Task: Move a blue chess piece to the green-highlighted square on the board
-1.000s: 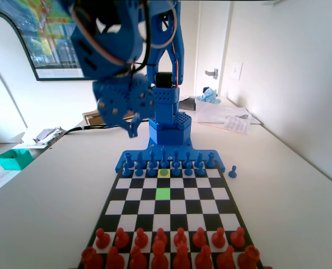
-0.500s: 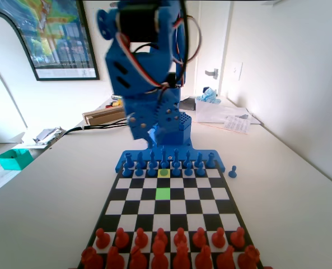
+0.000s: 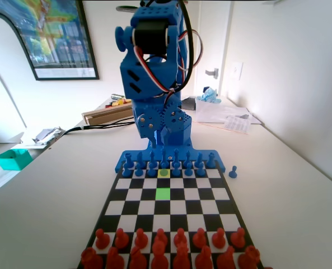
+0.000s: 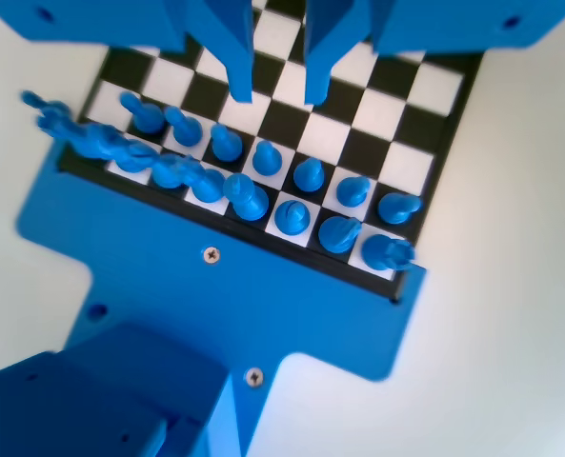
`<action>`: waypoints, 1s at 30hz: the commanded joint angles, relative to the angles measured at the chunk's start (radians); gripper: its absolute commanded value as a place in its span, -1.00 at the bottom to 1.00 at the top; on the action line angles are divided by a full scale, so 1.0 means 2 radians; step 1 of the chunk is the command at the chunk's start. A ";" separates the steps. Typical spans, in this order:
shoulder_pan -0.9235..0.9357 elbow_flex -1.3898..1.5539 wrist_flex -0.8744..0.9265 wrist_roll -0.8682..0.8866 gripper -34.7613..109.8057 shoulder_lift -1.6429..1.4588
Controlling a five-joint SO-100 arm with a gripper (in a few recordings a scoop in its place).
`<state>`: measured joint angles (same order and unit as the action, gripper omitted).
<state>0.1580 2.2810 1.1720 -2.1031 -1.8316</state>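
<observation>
Board (image 3: 133, 193) is lying flat on the table (image 3: 54, 190), and the blue arm (image 3: 154, 84) is standing at its far end in the fixed view. The hand (image 4: 276, 90) is hanging above the board in the wrist view, over the squares just in front of the blue pawns. Its two jaws are standing a little apart, with a narrow gap between them, and they are holding nothing. The green square (image 3: 163, 194) is lying in the middle of the board in the fixed view, and no piece is standing on it. A yellow square (image 3: 164, 173) is lying two rows farther, in the pawn row, with a pawn (image 3: 164, 164) on or just behind it; I cannot tell which. The other blue pieces (image 4: 263, 186) are standing in two rows at the arm's end of the board. One blue pawn (image 3: 232, 172) is standing apart on the table, just beside the board's right far corner in the fixed view. The red pieces (image 3: 166, 246) are standing in two rows at the near end.
</observation>
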 commanded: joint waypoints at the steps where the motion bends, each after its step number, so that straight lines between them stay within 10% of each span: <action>1: 0.008 0.012 -0.012 -0.006 -0.36 -0.028; 30: -0.010 0.054 -0.103 0.019 -0.35 0.048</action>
<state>0.1396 2.3823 0.9649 -2.0601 -1.7196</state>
